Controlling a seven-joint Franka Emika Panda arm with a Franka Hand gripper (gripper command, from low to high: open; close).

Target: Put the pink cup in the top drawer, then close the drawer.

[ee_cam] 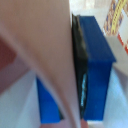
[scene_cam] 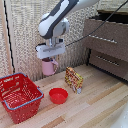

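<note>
The whole scene is given only in the exterior view: a pale wooden bench (scene_cam: 100, 100), a white-and-grey arm (scene_cam: 55, 22), and the dark-brown chest (scene_cam: 107, 45) at the exterior view's right, with two long silver bar handles, one on the top drawer (scene_cam: 105, 36) and one on the lower drawer (scene_cam: 107, 61). The top drawer is seen pulled out. The pale-pink mug (scene_cam: 49, 66) is shown directly under the white boxy end effector (scene_cam: 50, 58), upright, its long axis vertical and its mouth upward; the side handle points toward the exterior view's right. Its base does not touch the bench. Near it, a patterned yellow-and-red snack box (scene_cam: 74, 79) stands on the bench; a flat, round red bowl (scene_cam: 58, 95) lies in front of it, and a red wire basket (scene_cam: 19, 96) of open mesh stands at the exterior view's left. The close contact is supplied only by the wrist view: the smooth, curved pink wall of the mug (ee_cam: 45, 60) is seen, blurred, lying against a dark pad on a blocky dark-blue finger (ee_cam: 95, 70), with a second blue finger partly visible behind the wall. The end effector (ee_cam: 67, 85) is thus shown clamped on the mug wall.
</note>
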